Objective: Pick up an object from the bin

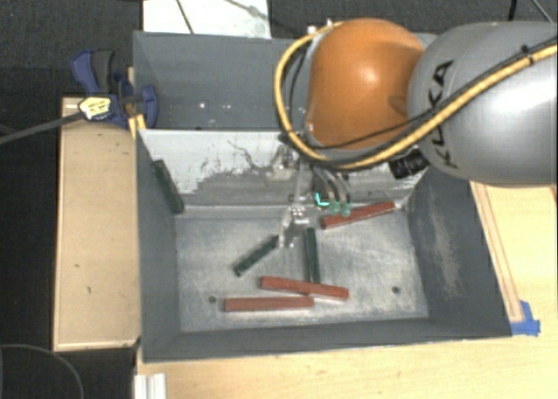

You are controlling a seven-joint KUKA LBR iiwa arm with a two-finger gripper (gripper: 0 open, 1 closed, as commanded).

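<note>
1. Nearest me, two red-brown sticks (pixel 268 304) lie flat on the bin (pixel 161 293) floor, untouched
2. Just past them a dark green stick (pixel 310 256) lies flat, its long axis running front to back and its far end pointing at the gripper (pixel 297 223)
3. The gripper hangs at that far end; I cannot tell whether it is released or clenched, and I judge the pick is still to do

Three dark green sticks (pixel 255 256), three reddish-brown sticks (pixel 268 304).
</note>
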